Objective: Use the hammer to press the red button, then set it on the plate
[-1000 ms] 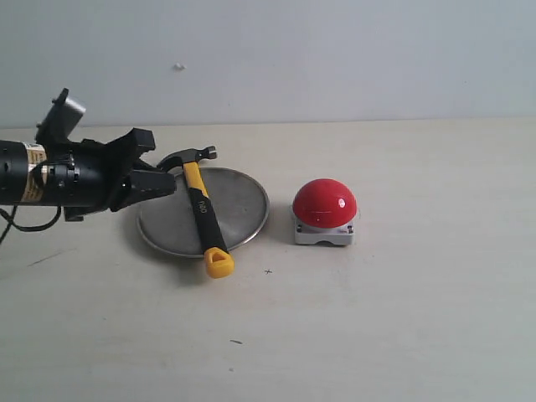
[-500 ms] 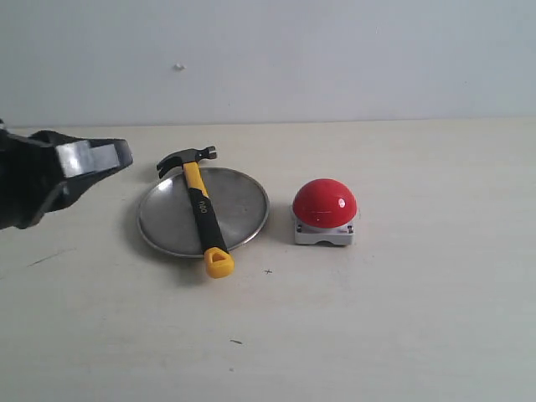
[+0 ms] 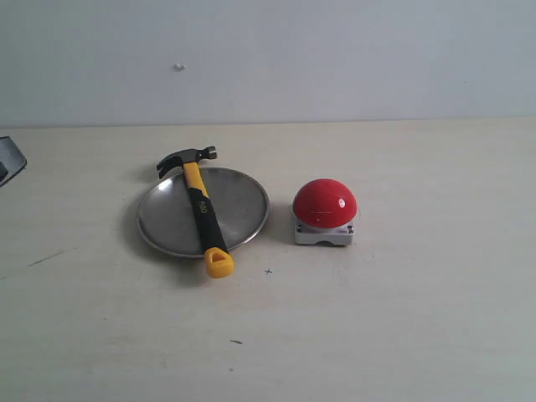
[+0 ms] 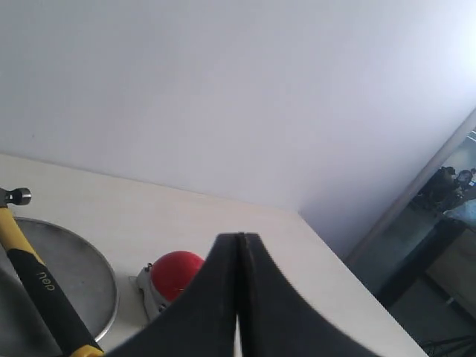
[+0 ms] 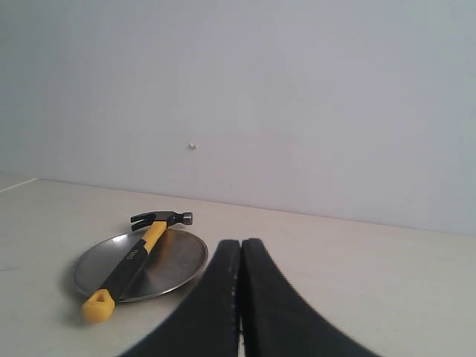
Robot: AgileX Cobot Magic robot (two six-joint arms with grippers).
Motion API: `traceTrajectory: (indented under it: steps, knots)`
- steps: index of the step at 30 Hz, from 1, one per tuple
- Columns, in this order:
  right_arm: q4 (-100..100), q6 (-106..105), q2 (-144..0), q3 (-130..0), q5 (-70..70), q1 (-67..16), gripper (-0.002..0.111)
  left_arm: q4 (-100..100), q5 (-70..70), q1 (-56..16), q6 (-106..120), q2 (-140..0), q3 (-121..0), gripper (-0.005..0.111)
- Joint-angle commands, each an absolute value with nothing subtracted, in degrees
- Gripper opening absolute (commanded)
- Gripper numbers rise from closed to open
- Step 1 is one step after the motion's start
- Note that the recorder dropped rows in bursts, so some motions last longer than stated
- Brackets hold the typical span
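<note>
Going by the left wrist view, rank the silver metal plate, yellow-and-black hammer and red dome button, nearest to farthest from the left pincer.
1 and 2. Round silver metal plate and the yellow-and-black claw hammer lying across it: too close to call.
3. Glossy red dome button, beyond the plate's rim: farthest.

Left gripper (image 4: 239, 238) — jaws pressed tight together; right gripper (image 5: 241, 242) — jaws likewise closed.

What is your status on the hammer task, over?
Left end effector shut, empty. Right end effector shut, empty. Hammer lies across plate, unheld. Red button beside plate, nothing blocking it.
</note>
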State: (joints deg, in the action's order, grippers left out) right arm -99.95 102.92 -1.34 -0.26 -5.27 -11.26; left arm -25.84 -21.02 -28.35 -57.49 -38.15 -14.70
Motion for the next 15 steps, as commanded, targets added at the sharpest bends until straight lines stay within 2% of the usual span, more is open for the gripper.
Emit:
traceTrajectory:
  steps: [1, 6, 9, 11, 15]
  knots:
    - [-99.9, 102.6, -1.6, 0.0, -5.8, -11.3, 0.0, -24.5, -21.1, -28.5, -49.1, -37.8, -15.2, 0.0]
    - [-99.9, 102.6, -1.6, 0.0, -6.0, -11.3, 0.0, -25.8, -20.1, -28.5, -37.3, -35.6, -15.7, 0.0]
    - [-99.9, 102.6, -1.6, 0.0, -6.0, -11.3, 0.0, -25.9, -8.0, -26.2, -49.7, -27.8, -14.6, 0.0]
    - [-99.9, 102.6, -1.6, 0.0, -6.0, -11.3, 0.0, -25.9, -3.4, -24.4, -50.3, -23.6, -12.5, 0.0]
    - [-99.9, 102.6, -1.6, 0.0, -6.0, -11.3, 0.0, -26.5, -3.9, -19.4, -48.4, -17.7, -8.1, 0.0]
